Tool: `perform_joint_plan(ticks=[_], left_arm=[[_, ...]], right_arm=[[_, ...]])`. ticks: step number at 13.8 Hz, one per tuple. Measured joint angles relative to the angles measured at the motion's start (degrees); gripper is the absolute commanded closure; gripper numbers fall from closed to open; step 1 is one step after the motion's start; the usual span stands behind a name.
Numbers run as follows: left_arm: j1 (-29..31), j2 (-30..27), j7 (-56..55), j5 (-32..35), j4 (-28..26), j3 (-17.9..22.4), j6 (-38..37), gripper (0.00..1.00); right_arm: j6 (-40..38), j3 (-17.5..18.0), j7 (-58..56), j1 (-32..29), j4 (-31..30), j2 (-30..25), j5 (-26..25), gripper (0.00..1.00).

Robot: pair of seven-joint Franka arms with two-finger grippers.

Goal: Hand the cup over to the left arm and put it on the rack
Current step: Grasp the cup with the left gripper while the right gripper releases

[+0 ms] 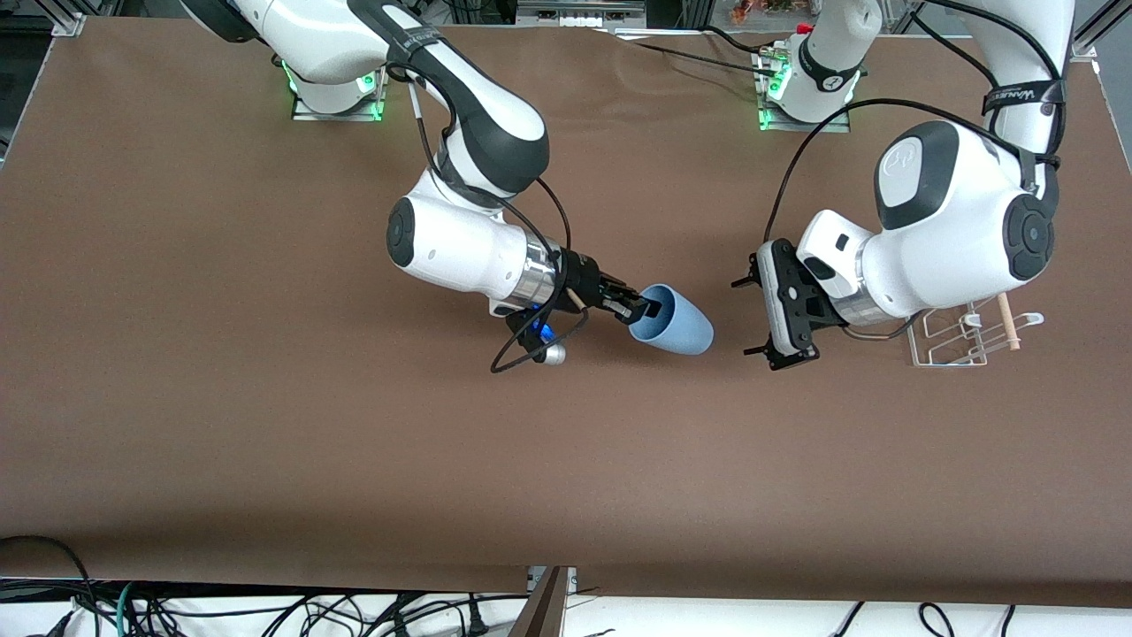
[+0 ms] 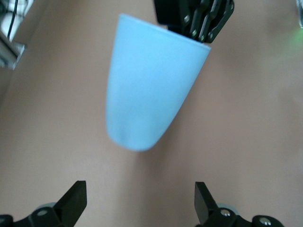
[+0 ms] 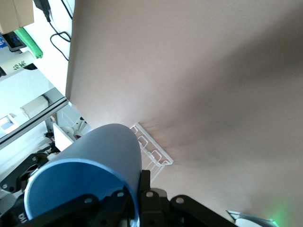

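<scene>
Handover stage, cup not yet passed. The right tool (image 1: 638,309), at frame centre in the front view, is clamped on the rim of the small light-blue tapered plastic cup (image 1: 676,324), one finger inside the mouth and one outside. The cup is carried on its side above the brown bench (image 1: 265,425), closed base aimed toward the left arm's tool, so the narrow end is offered for a grasp while the rim stays occupied.

The left tool (image 1: 778,318), centre-right in the front view, hangs just beside the cup's base with its wide black fingers (image 2: 73,201) spread fully apart and empty. In the left wrist view the cup (image 2: 149,90) fills the upper middle, base toward the camera, lined up between the two fingertips at the lower corners; the right arm's tool (image 2: 196,19) shows at the top edge on the rim. The gap looks wide enough to take the tapered body, my judgement.

The small white wire rack with a light wooden dowel (image 1: 973,336) sits on the bench at right of frame, partly under the left arm's wrist. It is close to that arm, which is likely why the cup changes arms. The right wrist view shows the cup (image 3: 94,165) at lower left with the rack (image 3: 151,151) past it.

Next likely: left tool moves in over the base and closes, then the right one lets go. Risk: rim grip slips.
</scene>
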Motion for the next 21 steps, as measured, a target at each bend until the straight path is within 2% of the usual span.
perform_joint_plan(ticks=[3,8,9,11,13,14,15,16,17,18,21], left_arm=[[-0.1,-0.1,1.2,-2.2,0.0,-1.8,2.0,0.0],[-0.1,0.1,2.6,-3.6,-0.6,-2.7,5.6,0.0],[-0.1,0.1,2.7,-3.6,-0.8,-3.3,5.8,0.07],[-0.1,0.1,2.8,-3.6,-1.0,-4.2,7.0,0.29],[-0.1,0.1,3.6,-3.8,-1.1,-4.4,7.6,0.7],[0.1,0.1,4.8,-4.1,-1.1,-4.4,7.9,0.85],[0.3,0.1,5.9,-4.9,-1.1,-4.4,7.9,0.96],[0.4,0.1,6.4,-5.3,-1.1,-4.4,7.9,1.0],[0.4,0.1,6.5,-5.4,-1.2,-4.4,7.9,1.0],[0.5,0.1,6.6,-5.4,-1.2,-4.4,7.8,1.0],[0.7,0.1,7.1,-5.4,-1.2,-4.4,7.0,0.98]], right_arm=[[0.0,0.6,0.9,0.0,0.4,0.0,0.3,1.0],[0.0,1.1,3.9,-0.1,1.8,0.0,0.4,1.0],[0.0,1.1,4.2,-0.1,1.9,0.0,0.4,1.0],[-0.3,1.3,4.5,-0.1,2.0,0.0,0.8,1.0],[-0.4,1.4,4.6,-0.1,2.0,0.0,1.1,1.0],[-0.5,1.4,4.8,-0.1,2.0,0.0,1.1,1.0],[-0.4,1.5,5.2,-0.2,2.0,0.0,1.3,1.0],[-0.4,1.5,5.3,-0.2,2.1,0.0,1.3,0.84],[-0.4,1.5,5.3,-0.2,2.1,0.0,1.3,0.08],[-0.3,1.5,5.3,-0.2,2.1,0.0,1.3,0.0],[-0.3,1.5,5.2,-0.5,2.3,0.0,1.3,0.0]])
